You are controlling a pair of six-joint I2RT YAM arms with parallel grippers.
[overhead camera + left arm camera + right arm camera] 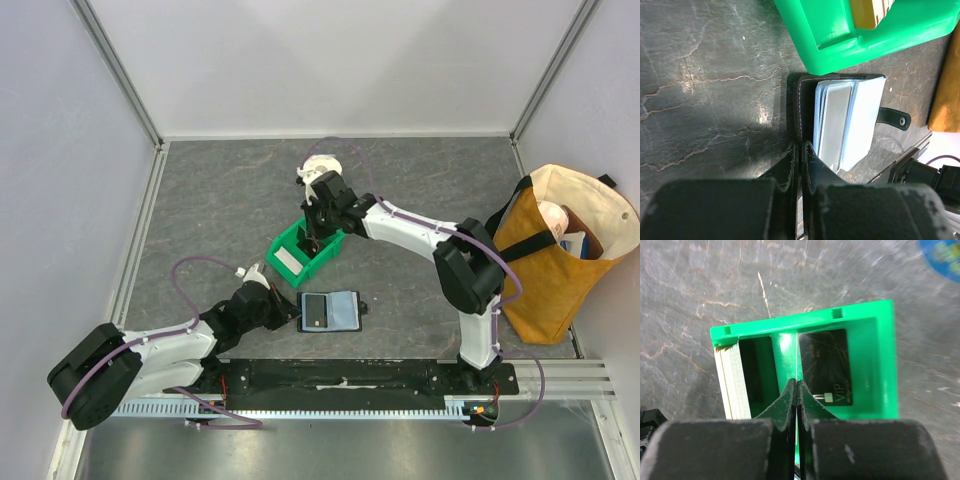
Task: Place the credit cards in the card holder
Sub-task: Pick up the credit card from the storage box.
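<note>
- Your left gripper [801,148] has its jaws pressed together at the near edge of the card holder [850,117], and it looks to be pinching the black cover there.
- The card holder lies open on the table [220,200], bluish pockets facing up and the snap tab sticking out to one side, just beside the green bin [881,365].
- Your right gripper [797,385] is above the bin with its jaws fully closed.
- Its tips hold a thin card, seen edge-on, above the black card [825,365], which lies flat in the bin.
- A stack of pale cards [732,385] leans against the bin's other wall.
- A tote bag [540,270] stands at your right.
</note>
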